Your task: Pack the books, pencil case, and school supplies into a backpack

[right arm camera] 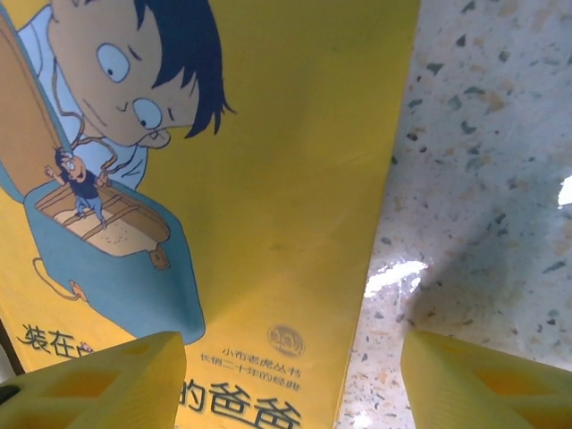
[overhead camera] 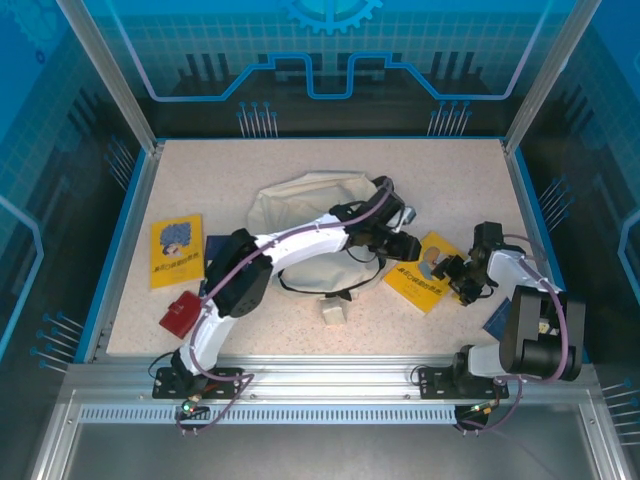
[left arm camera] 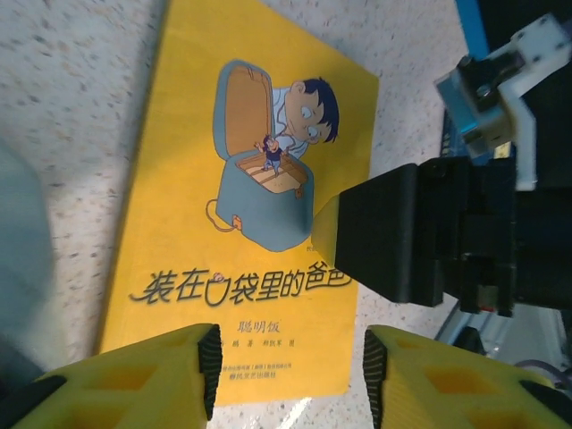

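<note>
The left gripper [left arm camera: 290, 362] has its yellow fingers [left arm camera: 143, 384] partly spread with nothing between them. They hang over the bottom edge of a thin yellow book with a cartoon boy and bag on its cover [left arm camera: 232, 161], which lies flat on the tabletop right of centre. The right gripper [right arm camera: 295, 380] has its own yellow fingers [right arm camera: 98, 384] spread wide, straddling that book's side edge: one over the cover, the other over bare tabletop.

The white left arm [overhead camera: 300, 240] stretches diagonally from its base across the front of the soft cream-white fabric backpack [overhead camera: 300, 200], which lies at the back middle. The right arm [overhead camera: 512, 266] is folded, elbow raised near the front edge, forearm turned left toward the book.

A second yellow book [overhead camera: 177, 250] lies at the left. A dark navy book [overhead camera: 216, 248] is just beside it, and a flat red item [overhead camera: 180, 312] lies nearer the front. The speckled beige tabletop [overhead camera: 450, 180] sits inside an aluminium frame with blue-lit panels [overhead camera: 330, 60].
</note>
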{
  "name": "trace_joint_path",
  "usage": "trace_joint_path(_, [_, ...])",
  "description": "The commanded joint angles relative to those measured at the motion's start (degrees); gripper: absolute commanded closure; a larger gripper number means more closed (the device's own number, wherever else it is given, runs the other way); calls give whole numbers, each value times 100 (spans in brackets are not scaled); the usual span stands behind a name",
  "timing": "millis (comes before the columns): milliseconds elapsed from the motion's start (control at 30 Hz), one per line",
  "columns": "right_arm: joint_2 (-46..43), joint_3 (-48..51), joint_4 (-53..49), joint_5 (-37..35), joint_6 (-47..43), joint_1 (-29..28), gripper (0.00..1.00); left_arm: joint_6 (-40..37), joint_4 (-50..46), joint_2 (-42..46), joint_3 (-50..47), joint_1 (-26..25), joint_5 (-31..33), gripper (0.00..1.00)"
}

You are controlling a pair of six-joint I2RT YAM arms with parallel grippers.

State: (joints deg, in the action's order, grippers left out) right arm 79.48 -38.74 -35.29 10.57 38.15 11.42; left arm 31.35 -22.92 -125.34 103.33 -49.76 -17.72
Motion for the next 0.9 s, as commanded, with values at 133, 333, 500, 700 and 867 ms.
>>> trace_joint_path(133, [236, 17, 113, 171, -212, 95, 43, -320, -784, -806, 847, -248, 991, 56])
trace_joint_path(333, [295, -2, 88, 125, -287, 99, 44, -574, -1115, -1232, 1186, -280, 1522, 48])
trace_joint_path(500, [356, -53, 92, 220, -372, 78, 48, -618, -1184, -1382, 1198, -280, 1494, 57])
trace_joint_path(700, [513, -258, -34, 240, -466, -59, 52, -602, -1269, -1529, 1174, -284, 1665, 63])
trace_joint_path(867, [628, -531, -191, 179, -442, -310, 56, -594, -1298, -1596, 1086, -289, 1693, 64])
